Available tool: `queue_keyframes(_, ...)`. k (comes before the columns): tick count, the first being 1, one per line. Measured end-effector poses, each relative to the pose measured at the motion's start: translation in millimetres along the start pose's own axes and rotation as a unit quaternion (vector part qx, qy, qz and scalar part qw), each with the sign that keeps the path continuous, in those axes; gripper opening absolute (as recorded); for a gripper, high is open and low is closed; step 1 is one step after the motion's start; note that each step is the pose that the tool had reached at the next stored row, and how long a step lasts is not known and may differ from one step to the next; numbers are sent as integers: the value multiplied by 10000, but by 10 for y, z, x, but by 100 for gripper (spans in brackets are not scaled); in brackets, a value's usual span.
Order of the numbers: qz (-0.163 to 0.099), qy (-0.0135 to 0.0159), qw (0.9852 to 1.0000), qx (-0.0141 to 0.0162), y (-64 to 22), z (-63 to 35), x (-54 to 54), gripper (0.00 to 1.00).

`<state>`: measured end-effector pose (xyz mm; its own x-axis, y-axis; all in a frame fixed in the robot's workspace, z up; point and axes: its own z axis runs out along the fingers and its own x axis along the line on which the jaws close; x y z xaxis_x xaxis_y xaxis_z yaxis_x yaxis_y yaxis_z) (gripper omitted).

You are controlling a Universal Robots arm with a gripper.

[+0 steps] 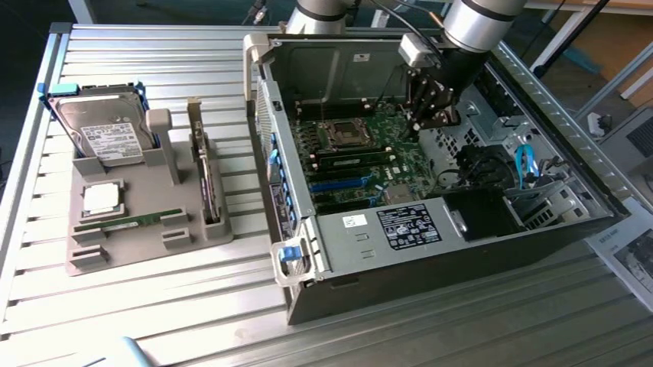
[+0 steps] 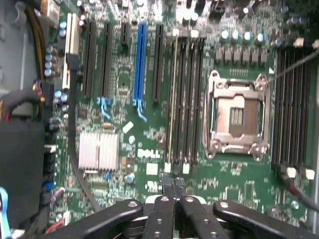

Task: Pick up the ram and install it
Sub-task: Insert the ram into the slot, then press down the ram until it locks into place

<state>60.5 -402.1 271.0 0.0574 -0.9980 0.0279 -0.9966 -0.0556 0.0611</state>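
Note:
One ram (image 1: 131,222), a thin green stick, stands on its long edge in the grey holder (image 1: 168,243) at the exterior view's left. Inside the open computer case (image 1: 479,252), my gripper (image 1: 421,125) hangs over the green motherboard (image 1: 403,164), beside the memory slots and the processor socket (image 1: 349,131). In the wrist view its dark fingertips (image 2: 168,187) are pressed together with nothing between them, right over the end of the long black memory slots (image 2: 185,99). One slot holds a thin yellow-green strip (image 2: 172,99) seen edge-on, which looks like a seated ram stick.
The holder also carries a hard drive (image 1: 102,134), a square silver processor (image 1: 102,199) and an upright dark expansion card (image 1: 209,183). The case's walls surround the arm. Blue cables (image 1: 525,164) and a black drive cage (image 1: 490,210) sit at the exterior view's right.

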Motion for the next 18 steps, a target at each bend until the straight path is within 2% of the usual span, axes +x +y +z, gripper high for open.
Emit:
queue_keyframes(8, 1, -1, 10000, -2, 14, 15, -1, 11)
queue_keyframes(12, 0, 0, 10000, -2, 59, 105, -6, 11)
queue_keyframes(16, 1, 0, 10000, -2, 163, 180, -14, 11)
queue_keyframes(18, 1, 1, 10000, -2, 177, 216, -16, 11)
